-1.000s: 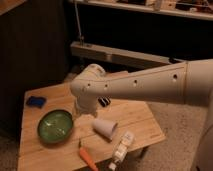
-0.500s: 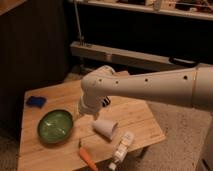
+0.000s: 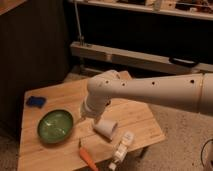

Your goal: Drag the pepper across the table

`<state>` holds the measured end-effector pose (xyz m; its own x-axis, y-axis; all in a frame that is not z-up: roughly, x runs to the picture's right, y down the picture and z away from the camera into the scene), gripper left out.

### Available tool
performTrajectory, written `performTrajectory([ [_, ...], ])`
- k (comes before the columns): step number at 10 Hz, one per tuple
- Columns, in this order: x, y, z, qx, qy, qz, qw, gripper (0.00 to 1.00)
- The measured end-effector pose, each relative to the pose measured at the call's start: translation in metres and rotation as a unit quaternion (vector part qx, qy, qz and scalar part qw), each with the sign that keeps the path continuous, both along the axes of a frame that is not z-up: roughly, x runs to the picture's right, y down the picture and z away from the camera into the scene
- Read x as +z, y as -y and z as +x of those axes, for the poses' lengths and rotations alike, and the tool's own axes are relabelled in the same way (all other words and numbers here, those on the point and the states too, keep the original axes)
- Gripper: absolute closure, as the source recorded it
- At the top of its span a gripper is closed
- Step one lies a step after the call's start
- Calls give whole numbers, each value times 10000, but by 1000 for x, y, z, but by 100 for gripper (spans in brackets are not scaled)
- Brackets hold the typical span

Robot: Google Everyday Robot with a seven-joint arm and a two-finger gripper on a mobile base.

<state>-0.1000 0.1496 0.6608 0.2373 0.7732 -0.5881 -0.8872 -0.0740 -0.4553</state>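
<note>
the pepper lay near the desk's front edge, just in front of the green bowl, apparently untouched; the drag seemed not yet begun. the gripper hung beside that bowl's rim, apart from the pepper; it was partly open.

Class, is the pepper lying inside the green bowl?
No, the pepper lies on the table outside the bowl; the gripper hovers by the white cup.

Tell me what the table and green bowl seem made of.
Small rectangular light table: bare wood planks, matte; grain lines show. Round green bowl: plastic or glazed ceramic, faint sheen. The gripper hangs between bowl and white cup.
</note>
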Motion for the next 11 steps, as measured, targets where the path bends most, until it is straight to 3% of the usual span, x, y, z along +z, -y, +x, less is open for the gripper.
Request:
performTrajectory([
  [3,-5,-12,1,-67,59,27,10000,35],
  [7,4,-41,9,-144,-238,188,9994,35],
  [11,14,-61,4,-92,-51,356,9993,35],
])
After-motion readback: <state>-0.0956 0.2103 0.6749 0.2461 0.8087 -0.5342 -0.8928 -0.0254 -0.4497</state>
